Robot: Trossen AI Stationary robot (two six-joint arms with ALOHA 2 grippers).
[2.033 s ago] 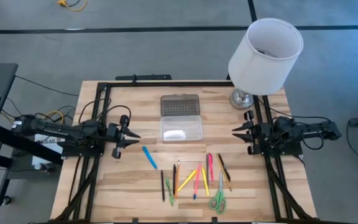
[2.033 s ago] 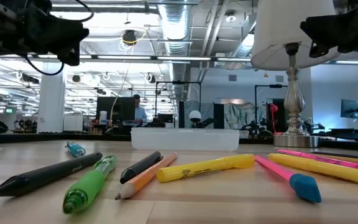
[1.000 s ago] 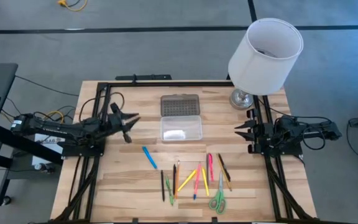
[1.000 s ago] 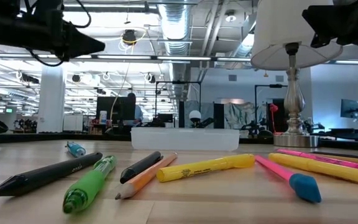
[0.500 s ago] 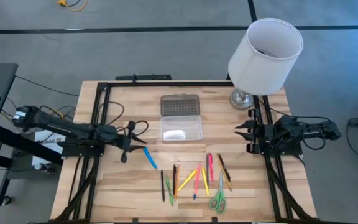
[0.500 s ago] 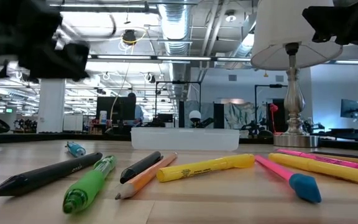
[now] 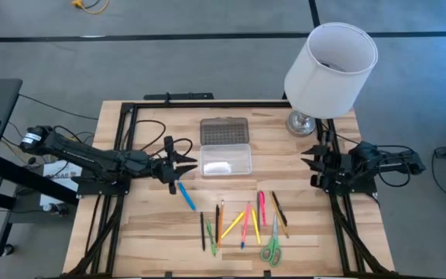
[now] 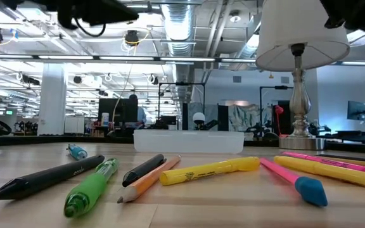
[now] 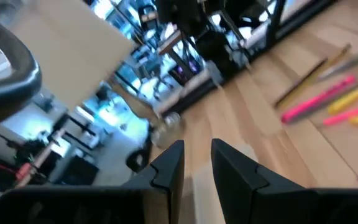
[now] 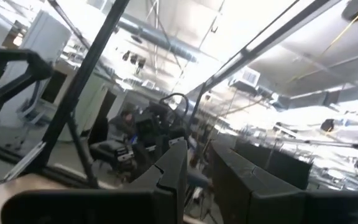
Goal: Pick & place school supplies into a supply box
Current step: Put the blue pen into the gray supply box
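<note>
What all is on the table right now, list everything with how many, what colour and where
Supply box: one, clear, open, table centre toward the back.
Lid: one, grey dotted, lying flat behind the box.
Blue pen: one, alone, left of the main cluster.
Pens, pencils and markers: roughly ten, pink, yellow, orange, green and dark, clustered near the front edge.
Scissors: one pair, green handles, at the cluster's right front.
Lamp: one, white shade, silvery base, back right corner.
Left gripper: dark, narrow gap between its fingers, between the blue pen and the box.
Right gripper: dark, narrow gap between its fingers, at the right edge, holding nothing.
</note>
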